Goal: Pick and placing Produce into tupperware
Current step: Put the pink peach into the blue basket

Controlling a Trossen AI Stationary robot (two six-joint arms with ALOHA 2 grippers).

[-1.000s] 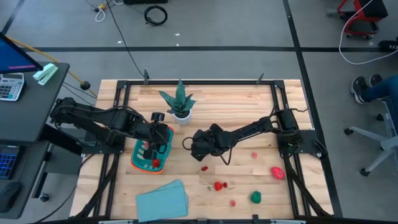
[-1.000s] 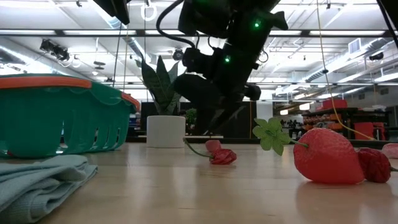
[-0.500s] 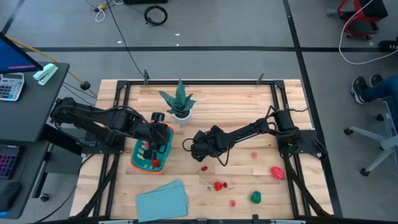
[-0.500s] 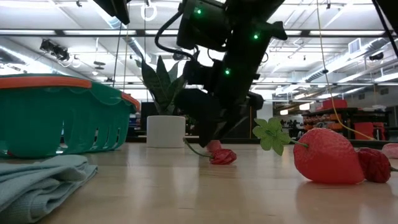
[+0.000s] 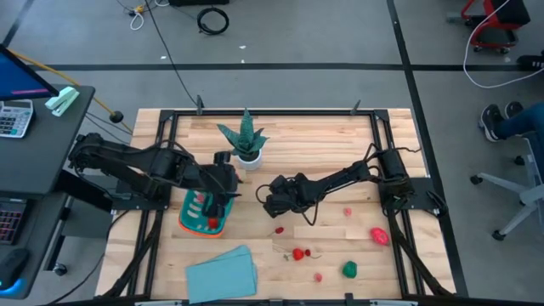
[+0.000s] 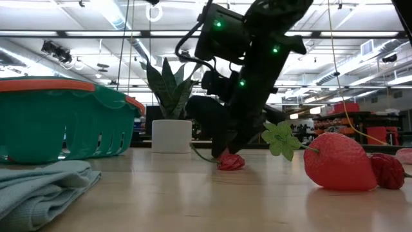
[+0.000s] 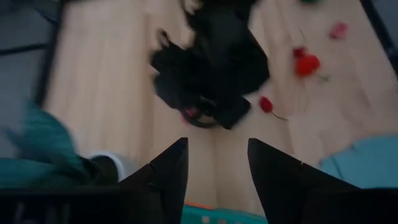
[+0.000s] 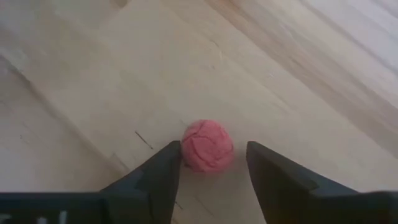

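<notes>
My right gripper (image 8: 211,171) is open and low over the table's middle (image 5: 269,204). Its fingers stand on either side of a small pink-red ball of produce (image 8: 208,146) that rests on the wood; I see no touch. A red piece with a stem (image 5: 280,229) lies just nearer. My left gripper (image 7: 214,165) is open, above the far right end of the teal tupperware (image 5: 191,217), which holds red pieces (image 5: 210,223). A strawberry (image 5: 298,253), a green piece (image 5: 349,269) and pink pieces (image 5: 378,235) lie near right.
A potted plant in a white pot (image 5: 246,144) stands at the far side, between the arms. A folded light-blue cloth (image 5: 221,274) lies at the near edge, left of the strawberry (image 6: 340,161). Black frame rails (image 5: 161,153) run along both sides of the table.
My right gripper has come down toward the table, over the pink-red ball, and shifted slightly toward the table's right. My left gripper has moved a little toward the table's right, over the tupperware's end. The produce has stayed where it was.
</notes>
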